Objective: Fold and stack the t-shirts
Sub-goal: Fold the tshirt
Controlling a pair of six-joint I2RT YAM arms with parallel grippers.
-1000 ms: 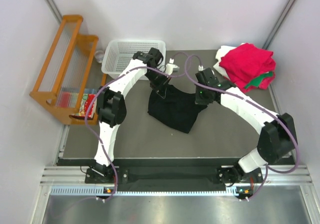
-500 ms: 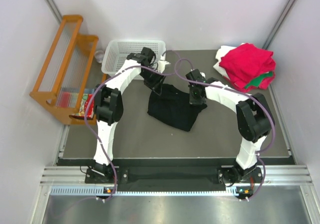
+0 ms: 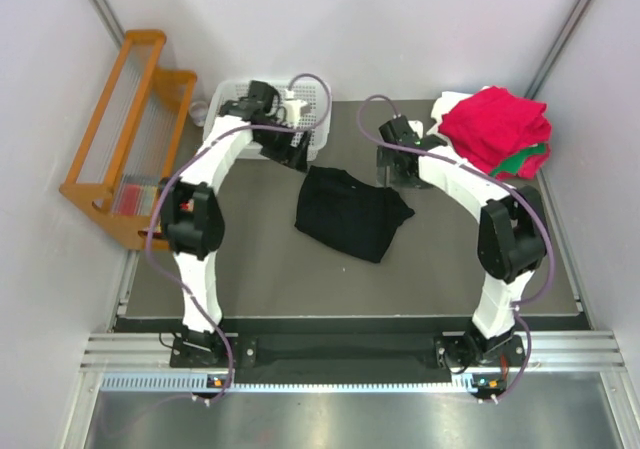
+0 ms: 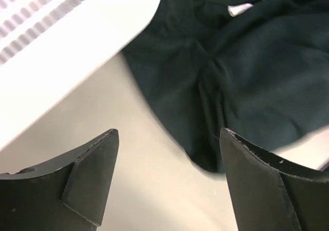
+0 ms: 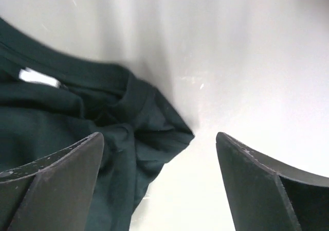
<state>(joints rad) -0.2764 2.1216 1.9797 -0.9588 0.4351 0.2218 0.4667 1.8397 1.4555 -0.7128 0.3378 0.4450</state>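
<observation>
Left wrist: left gripper [image 4: 167, 138] spread above black t-shirt [image 4: 257, 71] edge; right gripper [image 5: 159, 138] spread too, empty.

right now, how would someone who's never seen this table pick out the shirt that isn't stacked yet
Look at the grey table, then at its middle. The black t-shirt lies there, loosely folded. Unlike the red-topped pile at the far right corner, it is dark and lies alone.

black t-shirt [image 3: 350, 214]: loosely folded, rumpled, lying flat, centre of frame
red t-shirt [image 3: 495, 124]: folded, top of pile, upper right
green t-shirt [image 3: 530, 159]: under red, edge showing
white t-shirt [image 3: 448, 104]: pile's left side, corner showing
</observation>
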